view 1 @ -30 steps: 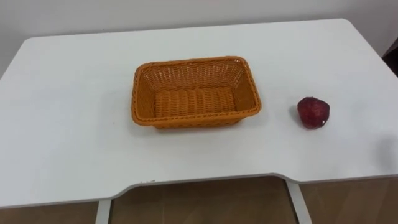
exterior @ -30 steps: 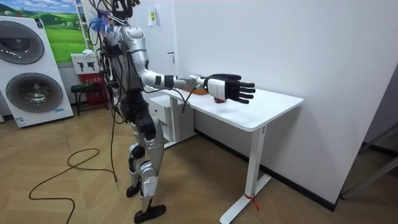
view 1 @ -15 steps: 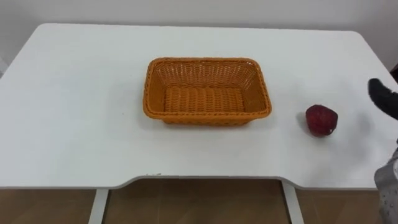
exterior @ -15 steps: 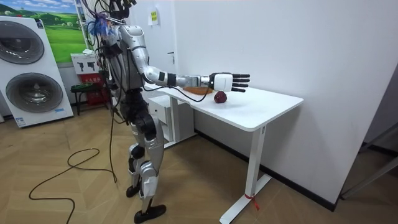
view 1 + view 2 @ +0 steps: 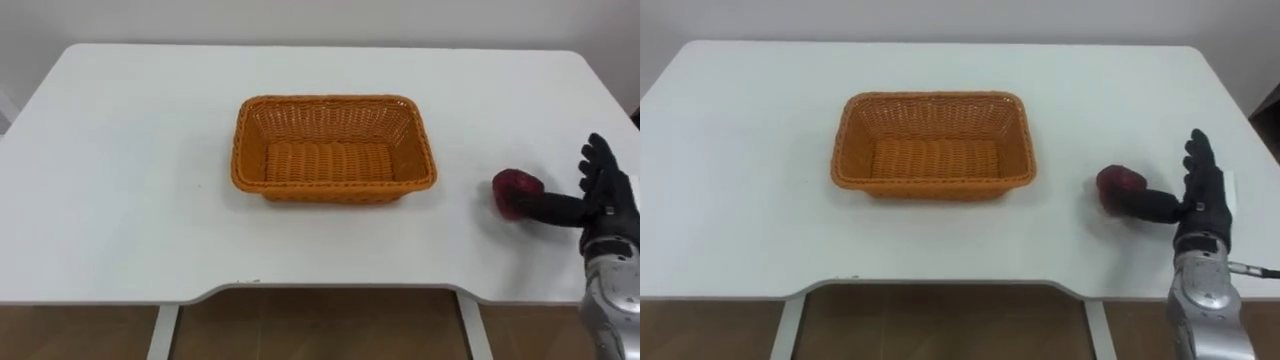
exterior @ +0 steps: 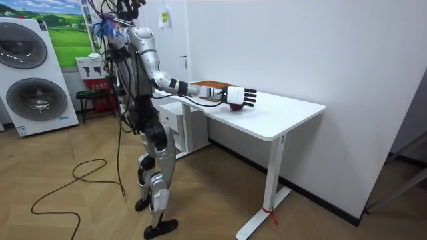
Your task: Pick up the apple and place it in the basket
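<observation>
A white table [image 5: 120,180] with a rounded front edge stands before the robot. Near its middle sits an orange rectangular basket of woven wicker [image 5: 335,100], upright and with nothing inside it. To the right of the basket, apart from it, a dark red apple [image 5: 513,184] lies on the table top, near the right edge.

The robot's black right hand [image 5: 605,195] comes in from the lower right and is just beside the apple, on its right side. The fingers [image 5: 595,160] are straight and spread, pointing away from the robot, so the hand is released and grasps nothing. The thumb [image 5: 550,207] stretches to the left across the near side of the apple and seems to touch it; I cannot tell if it presses on it. The apple rests on the table and is not lifted.

In the room view the robot stands upright at the end of the table on the room view's left, with the right arm reaching forward over the table top and the hand low beside the apple. A white washing machine [image 6: 33,73] stands behind the robot.
</observation>
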Controlling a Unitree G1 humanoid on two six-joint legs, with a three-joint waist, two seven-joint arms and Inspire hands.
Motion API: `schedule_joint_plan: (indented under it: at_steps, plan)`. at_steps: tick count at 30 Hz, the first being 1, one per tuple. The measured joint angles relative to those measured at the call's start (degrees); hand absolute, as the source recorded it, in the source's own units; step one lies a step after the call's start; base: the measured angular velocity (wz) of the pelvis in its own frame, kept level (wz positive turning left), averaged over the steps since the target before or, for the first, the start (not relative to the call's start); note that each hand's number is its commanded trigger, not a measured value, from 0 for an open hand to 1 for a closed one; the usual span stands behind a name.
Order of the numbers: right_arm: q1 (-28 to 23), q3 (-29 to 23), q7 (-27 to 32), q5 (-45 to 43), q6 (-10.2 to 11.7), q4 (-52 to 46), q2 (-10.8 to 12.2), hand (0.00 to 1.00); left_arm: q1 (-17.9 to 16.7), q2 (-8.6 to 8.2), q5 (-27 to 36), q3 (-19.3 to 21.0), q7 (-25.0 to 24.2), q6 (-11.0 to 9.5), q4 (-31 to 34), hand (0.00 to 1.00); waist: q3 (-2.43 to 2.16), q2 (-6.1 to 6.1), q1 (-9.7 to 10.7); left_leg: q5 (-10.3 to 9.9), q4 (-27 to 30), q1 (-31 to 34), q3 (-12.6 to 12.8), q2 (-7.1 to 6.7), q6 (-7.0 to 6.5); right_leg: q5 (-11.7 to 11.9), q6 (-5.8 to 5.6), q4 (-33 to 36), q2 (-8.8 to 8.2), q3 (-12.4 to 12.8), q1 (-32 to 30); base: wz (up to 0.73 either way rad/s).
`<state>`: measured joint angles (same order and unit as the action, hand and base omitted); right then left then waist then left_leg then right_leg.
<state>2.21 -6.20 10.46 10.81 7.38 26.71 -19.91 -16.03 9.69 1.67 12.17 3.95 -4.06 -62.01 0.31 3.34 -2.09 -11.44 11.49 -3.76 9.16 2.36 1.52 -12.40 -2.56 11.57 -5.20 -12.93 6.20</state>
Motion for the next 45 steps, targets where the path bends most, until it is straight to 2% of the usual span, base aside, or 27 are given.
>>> schedule_joint_plan:
  at_steps: [6, 13, 19, 25, 26, 27, 28, 33, 37, 39, 45]
  plan:
    - [-0.02, 0.52, -2.94, 0.09, -0.15, 4.74, -0.01, 0.00, -0.04, 0.05, 0.01, -0.04, -0.57, 0.00, 0.00, 0.00, 0.05, 0.12, -0.01, 0.00, 0.22, -0.39, -0.18, 0.00, 0.00, 0.00, 0.00, -0.05, -0.11, -0.95, 0.72, 0.03]
    - [-0.03, -0.17, -5.59, 0.24, 0.08, 5.69, -0.09, 0.00, -0.17, 0.24, 0.01, 0.04, -1.79, 0.00, -0.02, 0.00, -0.23, 0.33, 0.15, 0.00, 0.24, -0.39, -0.45, -0.03, 0.00, 0.00, 0.00, -0.04, -0.14, -1.22, 0.86, 0.01]
    - [0.06, -1.24, -6.42, -0.05, 0.09, 6.24, -0.32, 0.00, -0.23, 0.24, -0.05, 0.08, -2.84, -0.02, -0.24, 0.00, -0.28, 0.33, 0.01, 0.00, 0.25, -0.81, -0.52, -0.04, 0.00, 0.00, 0.00, 0.02, -0.14, -1.35, 1.35, 0.00]
    - [4.87, -4.23, -5.85, 1.08, 0.10, 12.93, -1.11, 0.02, -0.10, 0.30, -0.15, 1.23, -3.45, -0.03, -1.31, 0.00, -0.13, 0.53, -0.03, 0.06, 0.34, -0.93, -0.65, -0.05, -0.07, 0.00, 0.01, 0.02, -0.14, -1.54, 1.88, 0.01]
    - [5.64, -4.19, -5.63, 1.54, 0.09, 14.09, -1.46, 0.17, -0.12, 0.45, -0.10, 1.12, -3.43, -0.01, -1.91, 0.00, -0.11, 0.54, -0.06, 0.06, 0.36, -0.92, -0.70, -0.06, -0.08, 0.00, 0.01, 0.02, -0.15, -1.56, 1.88, 0.00]
    - [6.47, -4.11, -5.14, 1.83, 0.09, 15.22, -1.50, 1.00, -0.16, 0.56, -0.12, 1.04, -3.36, 0.24, -2.23, 0.00, -0.06, 0.57, 0.02, 0.06, 0.46, -0.83, -1.00, -0.07, -0.08, 0.00, 0.01, 0.02, -0.15, -1.74, 1.95, 0.10]
    - [6.92, -4.11, -4.44, 1.96, 0.09, 16.09, -1.51, 1.00, -0.06, 0.68, -0.12, 0.99, -3.31, 0.62, -2.22, 0.00, 0.14, 0.70, 0.07, 0.06, 0.83, -0.61, -1.47, -0.08, -0.08, 0.00, 0.01, 0.01, -0.16, -2.24, 1.88, 0.15]
    - [9.60, -4.11, -4.07, 0.97, -0.19, 19.89, -2.31, 1.00, 0.54, 0.83, -0.24, 0.93, -3.51, 1.83, -2.18, 0.00, 0.36, 1.12, -0.40, 0.05, 1.34, 0.15, -1.93, -0.09, -0.07, 0.00, 0.01, 0.06, -0.20, -2.85, 1.59, 0.06]
    - [11.61, -4.10, -4.00, -0.61, -1.62, 22.60, -2.74, 1.00, 0.70, 1.61, -1.38, 0.96, -4.71, 3.23, -2.17, 0.00, 0.32, 1.84, -0.85, 0.05, 1.56, 0.27, -2.21, -0.12, -0.07, 0.00, 0.01, 0.03, -0.20, -3.04, 1.68, 0.02]
    - [12.47, -4.08, -3.63, -1.20, -2.22, 23.87, -3.00, 1.00, 0.84, 1.73, -1.41, 0.95, -4.76, 3.86, -2.17, 0.00, 0.16, 2.09, -1.24, 0.05, 1.77, 0.61, -2.42, -0.16, -0.08, 0.00, 0.01, 0.04, -0.21, -3.15, 1.54, 0.04]
    - [13.01, -3.89, -4.04, -3.34, -2.64, 24.55, -3.91, 1.00, 1.17, 2.03, -1.33, 0.94, -4.72, 4.01, -2.13, 0.00, 0.08, 1.88, -1.65, 0.05, 2.19, 1.09, -3.31, -0.15, -0.08, 0.00, 0.01, 0.10, -0.23, -4.49, 1.67, 0.08]
